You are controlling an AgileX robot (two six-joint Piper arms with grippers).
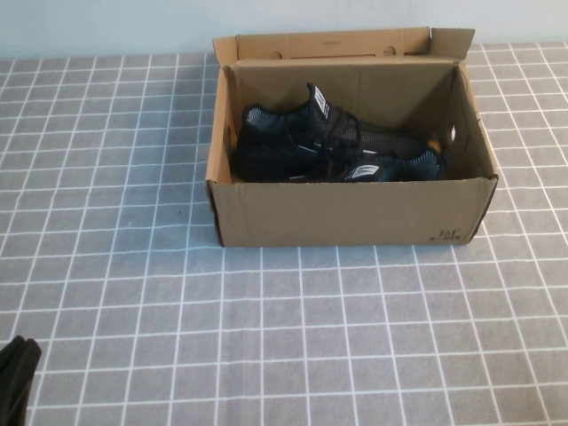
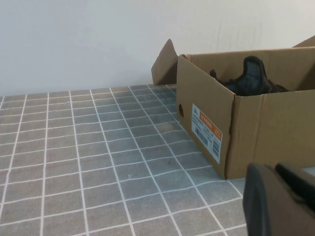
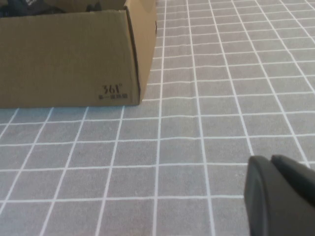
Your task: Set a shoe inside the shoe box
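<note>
The brown shoe box [image 1: 346, 213] stands open at the table's far middle, its lid flap up behind. Two black sneakers lie inside. The shoe [image 1: 383, 167], with a white tongue label and bluish lining, lies along the front wall. Its mate [image 1: 288, 138], with a white striped tongue label, lies behind it toward the left. My left gripper [image 1: 16, 382] is shut and empty at the near left corner, far from the box. My right gripper [image 3: 281, 196] is shut and empty low over the table; it does not show in the high view.
The grey tiled tablecloth [image 1: 293, 337] covers the table. The left wrist view shows the box's end wall [image 2: 204, 125] with a white and orange label, and a black shoe part [image 2: 252, 74] above the rim. The right wrist view shows the box's printed corner [image 3: 112, 91].
</note>
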